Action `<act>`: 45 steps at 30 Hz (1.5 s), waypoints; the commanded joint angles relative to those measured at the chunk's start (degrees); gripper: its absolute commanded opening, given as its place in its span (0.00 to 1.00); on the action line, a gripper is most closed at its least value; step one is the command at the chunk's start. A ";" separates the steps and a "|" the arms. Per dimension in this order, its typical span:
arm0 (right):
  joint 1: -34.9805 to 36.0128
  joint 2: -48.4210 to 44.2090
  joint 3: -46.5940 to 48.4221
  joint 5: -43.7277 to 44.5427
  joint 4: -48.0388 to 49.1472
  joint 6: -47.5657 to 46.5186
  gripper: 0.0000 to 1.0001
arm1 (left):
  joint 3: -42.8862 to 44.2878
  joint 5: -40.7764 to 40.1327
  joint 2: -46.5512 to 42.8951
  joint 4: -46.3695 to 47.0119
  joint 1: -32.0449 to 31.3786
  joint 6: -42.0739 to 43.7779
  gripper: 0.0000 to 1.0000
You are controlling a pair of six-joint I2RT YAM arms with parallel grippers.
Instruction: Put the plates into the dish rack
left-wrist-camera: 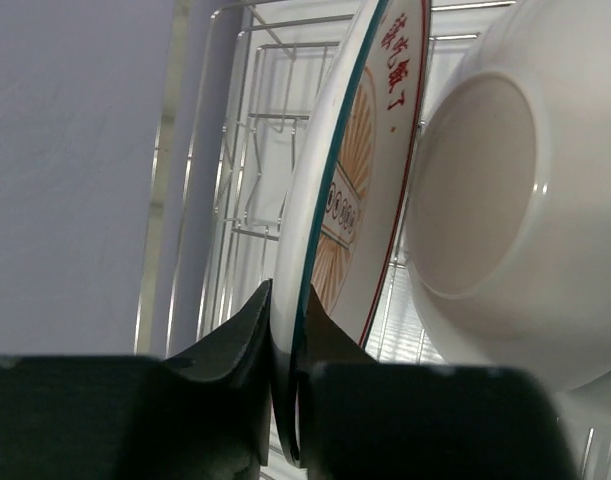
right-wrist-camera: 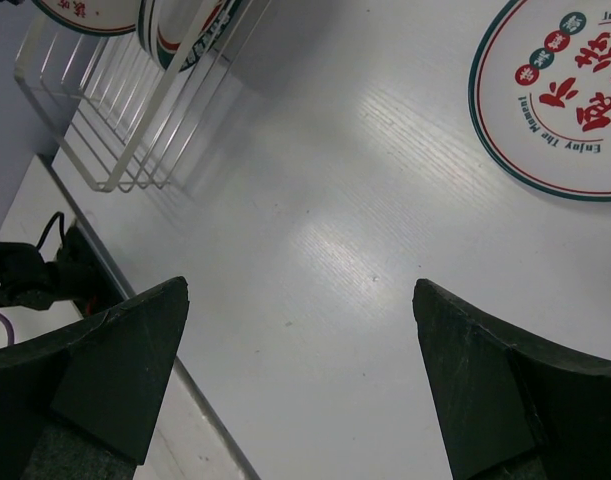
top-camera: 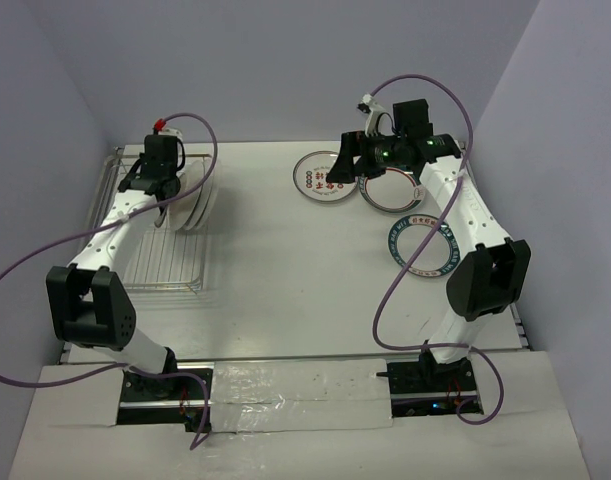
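The silver wire dish rack [top-camera: 150, 260] lies at the table's left. My left gripper [top-camera: 168, 205] is shut on the rim of the sunburst plate [left-wrist-camera: 360, 200] and holds it upright on edge among the rack's wires [left-wrist-camera: 240, 180], close beside another standing plate's white back [left-wrist-camera: 505, 200]. Standing plates [top-camera: 192, 205] show in the rack's far end. Three plates lie flat on the right: one [top-camera: 320, 180], one [top-camera: 390, 192] and one [top-camera: 422, 247]. My right gripper [top-camera: 342, 165] is open and empty above the first; in its wrist view [right-wrist-camera: 300, 300] that plate [right-wrist-camera: 565, 100] is at upper right.
The right wrist view shows the rack [right-wrist-camera: 105, 130] with plates [right-wrist-camera: 185, 30] at upper left and the table's edge with a cable [right-wrist-camera: 35, 260] at left. Purple cables loop over both arms. Grey walls close in the table on three sides.
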 commanded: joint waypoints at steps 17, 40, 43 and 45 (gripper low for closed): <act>-0.67 3.16 -6.96 11.03 9.24 7.28 1.00 | 11.56 15.64 -1.65 -8.11 -1.07 -9.03 0.69; 0.03 23.29 -10.30 30.29 23.65 51.76 0.82 | 11.39 23.90 -8.15 -4.16 -1.15 -15.89 0.92; -0.06 24.87 -10.47 31.43 26.11 53.78 0.81 | 10.33 23.81 -8.50 -3.45 -1.15 -15.80 0.96; -0.06 25.92 -10.47 31.69 27.69 55.62 0.81 | 10.33 23.90 -8.33 -3.63 -1.15 -15.89 0.96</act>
